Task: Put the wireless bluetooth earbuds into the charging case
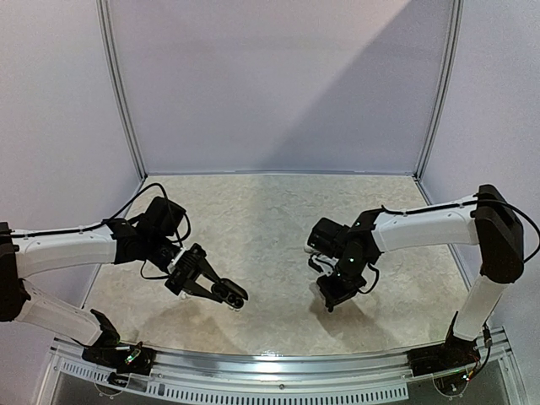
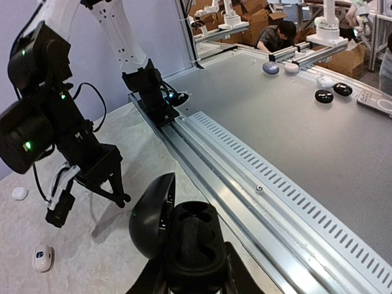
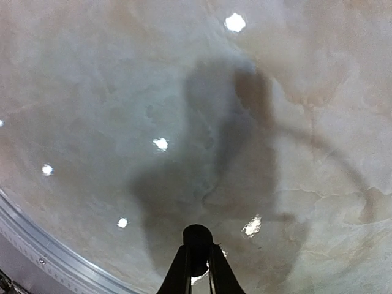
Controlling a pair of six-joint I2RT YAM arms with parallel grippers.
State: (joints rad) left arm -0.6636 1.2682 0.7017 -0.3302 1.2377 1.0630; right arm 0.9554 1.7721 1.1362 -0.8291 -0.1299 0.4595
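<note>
The left gripper (image 2: 195,275) clamps the open black pebble-shaped charging case (image 2: 191,242), wells facing up and lid (image 2: 150,220) swung back, while the right gripper (image 3: 197,250) pinches a tiny black earbud (image 3: 197,234), its axis unclear, above the beige marbled tabletop (image 1: 253,219) between lilac walls (image 1: 278,84).

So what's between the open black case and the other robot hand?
Nothing. In the top view, only bare marbled tabletop separates the open black plastic charging case from the right gripper.

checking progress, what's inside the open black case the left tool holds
Inside the case, two dark moulded wells show, no bud seen in them. The left tool covers its near edge; the wells' depths are too dark to tell.
</note>
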